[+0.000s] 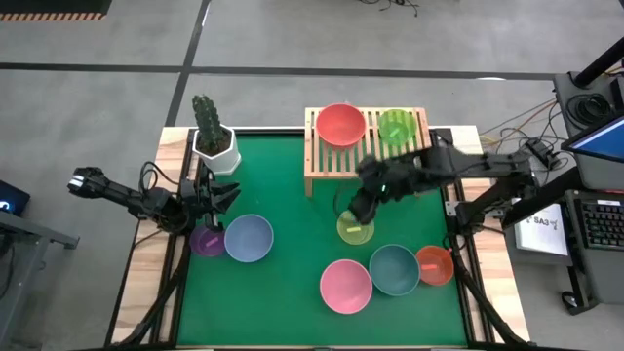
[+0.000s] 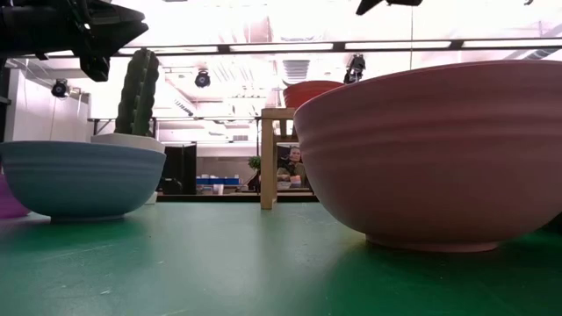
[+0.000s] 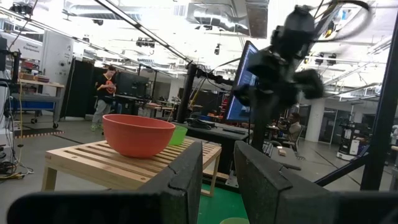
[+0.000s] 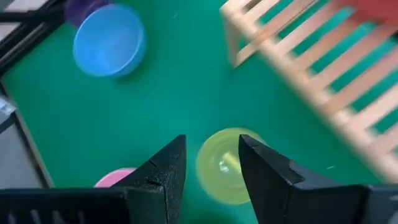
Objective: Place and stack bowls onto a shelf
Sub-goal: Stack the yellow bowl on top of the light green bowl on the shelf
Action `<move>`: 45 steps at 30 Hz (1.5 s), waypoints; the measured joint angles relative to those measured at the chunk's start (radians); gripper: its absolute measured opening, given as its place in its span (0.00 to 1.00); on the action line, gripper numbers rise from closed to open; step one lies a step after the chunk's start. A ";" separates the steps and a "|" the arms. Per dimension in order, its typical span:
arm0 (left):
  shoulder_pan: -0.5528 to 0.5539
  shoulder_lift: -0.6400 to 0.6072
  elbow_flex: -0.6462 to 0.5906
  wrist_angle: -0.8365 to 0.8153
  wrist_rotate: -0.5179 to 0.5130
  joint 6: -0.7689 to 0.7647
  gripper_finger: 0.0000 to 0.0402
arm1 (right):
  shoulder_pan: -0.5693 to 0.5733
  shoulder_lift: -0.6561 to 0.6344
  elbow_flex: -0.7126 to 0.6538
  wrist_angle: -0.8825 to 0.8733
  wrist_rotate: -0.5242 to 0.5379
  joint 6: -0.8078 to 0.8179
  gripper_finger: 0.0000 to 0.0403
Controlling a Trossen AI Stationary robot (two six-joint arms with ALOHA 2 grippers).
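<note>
Green surface (image 1: 292,292) carrying six bowls yet to be shelved; shelf (image 1: 322,175) just beyond the right pincer (image 1: 359,213) holding only the red bowl (image 1: 340,124) and green bowl (image 1: 397,126). Right pincer hovering released above the yellow-green bowl (image 4: 225,165), jaws spread. Left pincer (image 1: 222,195) waiting unclenched, empty, beside the blue bowl (image 1: 248,238) and purple bowl (image 1: 206,240).

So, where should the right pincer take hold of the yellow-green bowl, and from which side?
Probably by the rim, coming from above. The yellow-green bowl sits upright on the green mat with its mouth open upward and no bowl touching it, so one finger can go inside the wall and one outside. The right pincer hangs open high over it, its gap over the rim nearest the camera.
</note>
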 joint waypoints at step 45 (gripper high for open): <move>0.000 0.001 0.000 0.003 0.000 -0.011 0.19 | 0.021 0.672 0.043 -0.041 -0.064 0.072 0.30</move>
